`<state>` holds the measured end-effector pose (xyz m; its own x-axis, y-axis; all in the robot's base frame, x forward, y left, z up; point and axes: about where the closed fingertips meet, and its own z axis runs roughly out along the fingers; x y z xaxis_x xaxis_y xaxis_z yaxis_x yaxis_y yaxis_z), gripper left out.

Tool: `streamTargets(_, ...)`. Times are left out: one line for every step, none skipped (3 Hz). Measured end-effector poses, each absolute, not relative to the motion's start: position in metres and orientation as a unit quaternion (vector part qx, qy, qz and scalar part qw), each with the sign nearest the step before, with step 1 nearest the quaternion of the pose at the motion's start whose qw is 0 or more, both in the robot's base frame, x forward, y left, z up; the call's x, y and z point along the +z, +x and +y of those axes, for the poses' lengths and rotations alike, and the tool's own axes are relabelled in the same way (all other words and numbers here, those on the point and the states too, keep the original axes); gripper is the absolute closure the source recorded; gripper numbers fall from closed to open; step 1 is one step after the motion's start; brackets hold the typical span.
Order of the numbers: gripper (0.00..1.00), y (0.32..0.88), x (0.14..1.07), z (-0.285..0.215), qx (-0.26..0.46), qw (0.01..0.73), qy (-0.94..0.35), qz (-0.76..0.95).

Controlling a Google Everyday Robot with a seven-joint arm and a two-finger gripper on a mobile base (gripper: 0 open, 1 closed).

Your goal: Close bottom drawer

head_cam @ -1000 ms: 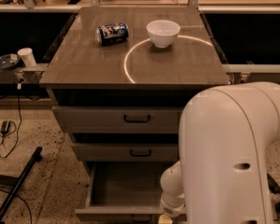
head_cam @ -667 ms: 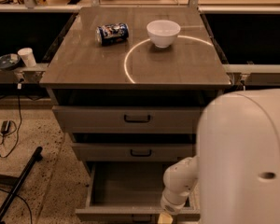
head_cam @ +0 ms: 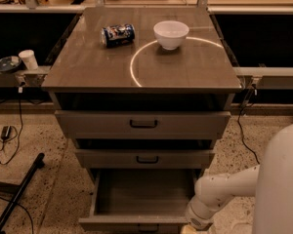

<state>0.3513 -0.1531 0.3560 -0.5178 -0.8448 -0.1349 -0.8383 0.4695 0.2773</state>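
The bottom drawer [head_cam: 141, 199] of the grey-brown cabinet [head_cam: 141, 62] stands pulled far out, its plain box interior showing and bare. Its front panel [head_cam: 132, 224] lies at the bottom edge of the view, with only the top of its dark handle showing. My white arm [head_cam: 224, 189] reaches in from the lower right, and its wrist ends at the drawer's front right corner. The gripper [head_cam: 193, 228] is cut off by the bottom edge of the view there. The middle drawer [head_cam: 145, 158] and top drawer [head_cam: 143, 124] stick out slightly.
On the cabinet top lie a blue can [head_cam: 117, 34] on its side and a white bowl [head_cam: 171, 34]. A white cup [head_cam: 28, 59] and a dish [head_cam: 7, 64] sit on a shelf at left. Cables [head_cam: 5, 140] and a black pole [head_cam: 17, 196] lie on the floor at left.
My arm's large white body has swung right, out of the cabinet's front. The forearm now reaches toward the bottom drawer's front right corner. The drawer stays open.
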Motion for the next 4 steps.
streamTargets(0.0, 0.342, 0.337, -0.154, -0.161, 0.021, 0.48, -0.862)
streamTargets(0.0, 0.342, 0.337, -0.154, -0.161, 0.021, 0.479, -0.863)
streamTargets(0.0, 0.339, 0.336, -0.153, -0.163, 0.012, 0.477, -0.864)
streamTargets(0.0, 0.329, 0.319, -0.155, -0.178, 0.015, 0.467, -0.866)
